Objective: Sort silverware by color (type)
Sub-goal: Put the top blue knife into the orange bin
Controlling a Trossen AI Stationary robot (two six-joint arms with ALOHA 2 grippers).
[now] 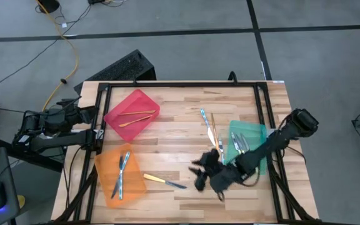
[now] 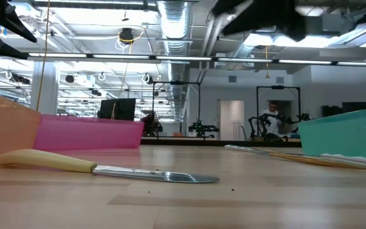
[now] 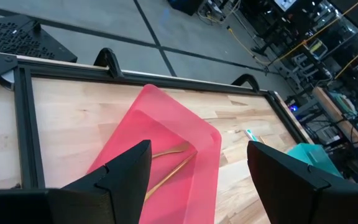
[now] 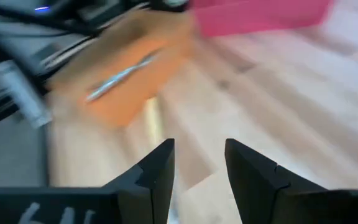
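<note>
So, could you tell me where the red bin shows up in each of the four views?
High view: red bin at the table's far left, gold pieces inside.
Low view: left of centre, far across the table.
Left wrist view: centre, between the fingers.
Right wrist view: top right edge.
Shared landmark: the orange bin beside it.

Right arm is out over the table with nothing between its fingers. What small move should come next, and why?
Probably move the right gripper toward the yellow-handled knife lying loose on the table beside the orange bin and lower over it. The fingers are open and empty, and that knife is the nearest unsorted piece. The left gripper waits by the red bin.
</note>
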